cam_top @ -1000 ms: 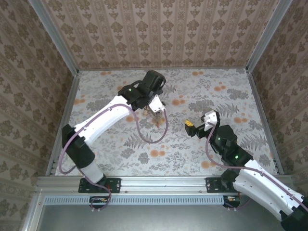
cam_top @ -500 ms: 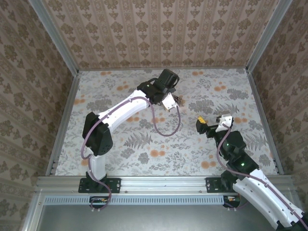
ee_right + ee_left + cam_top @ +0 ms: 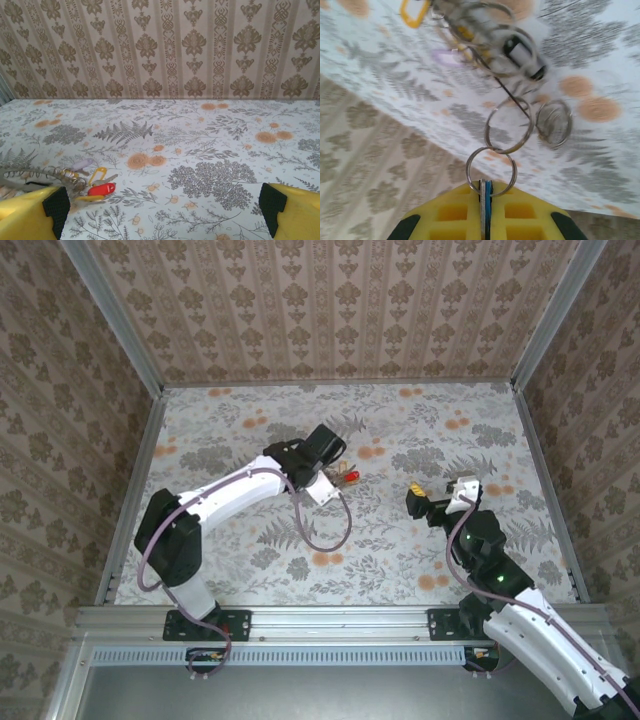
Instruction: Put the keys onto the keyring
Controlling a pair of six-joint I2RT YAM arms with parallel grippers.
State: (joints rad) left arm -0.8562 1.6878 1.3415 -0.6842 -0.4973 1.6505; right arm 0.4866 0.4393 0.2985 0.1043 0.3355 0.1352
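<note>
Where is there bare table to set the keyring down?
Bare cloth lies at far right, between the right gripper and the back wall, and near centre along the front rail. It is crowded mid-table, where the left gripper pinches the keyring and the keys bunch beside it.

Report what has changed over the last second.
The left gripper, shut on the keyring, swung farther out and to the right, then pulled back nearer and leftward, carrying the keys along. The right gripper shifted to the right early on, then held still. Unchanged: the left grip on the keyring, and the right jaws wide open.
</note>
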